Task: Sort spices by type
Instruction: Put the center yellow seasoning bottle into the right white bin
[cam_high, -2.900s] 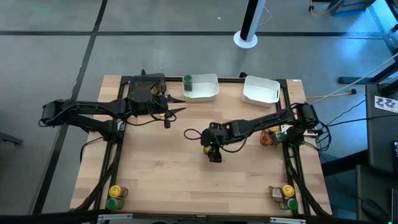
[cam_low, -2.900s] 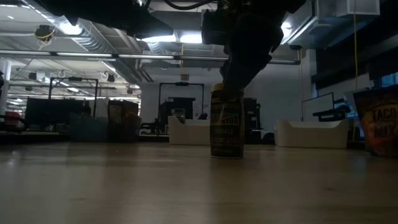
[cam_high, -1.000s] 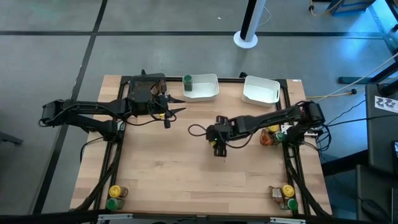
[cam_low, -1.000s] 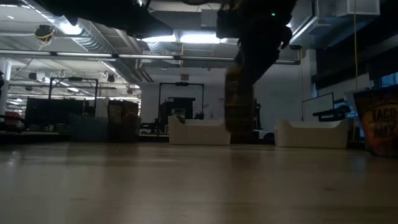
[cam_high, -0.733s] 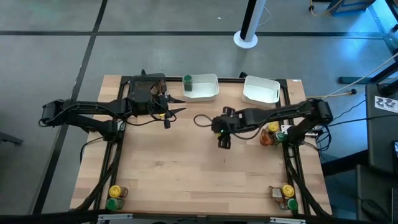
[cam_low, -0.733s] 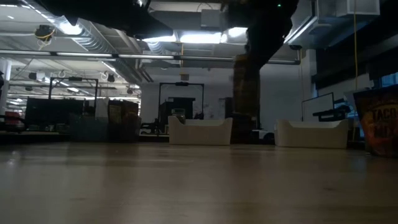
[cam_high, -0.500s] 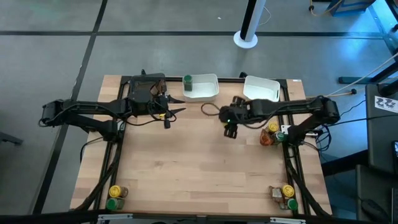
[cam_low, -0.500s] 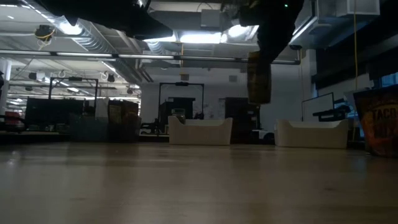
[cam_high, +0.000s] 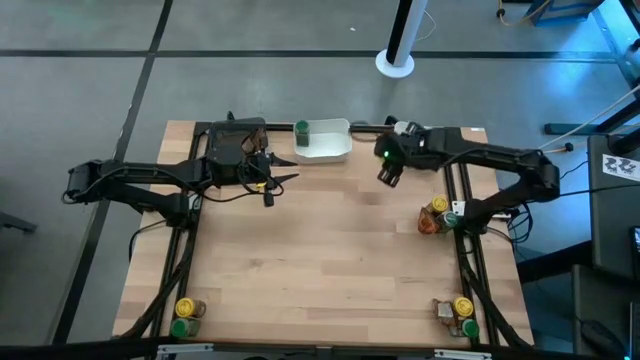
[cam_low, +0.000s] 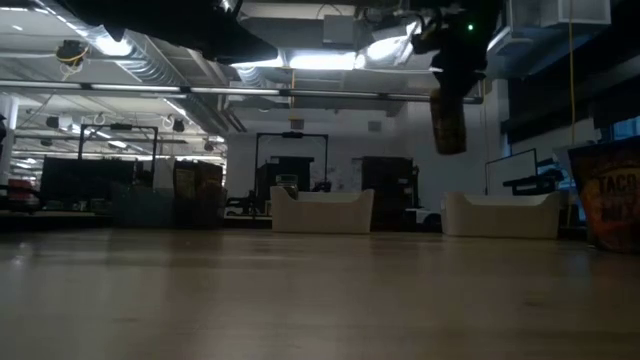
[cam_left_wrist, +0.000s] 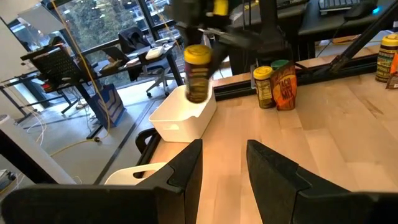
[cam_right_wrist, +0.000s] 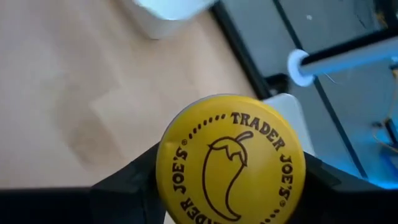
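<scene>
Yellow-lidded spice jar (cam_left_wrist: 197, 71) is hanging upright in the air at the far right of the table (cam_high: 320, 270), its long axis vertical, pinched at the lid by the right gripper (cam_high: 388, 172). Those jaws are standing fairly wide, clamped on either side of the yellow cap. The white tray (cam_left_wrist: 183, 115) is lying just beneath and slightly beyond the jar, so the drop looks like a short way down and onward. The right arm is plainly the nearer one. The left gripper (cam_high: 280, 179) is waiting, empty and partly parted, near the far-left dark tray (cam_high: 228, 143).
</scene>
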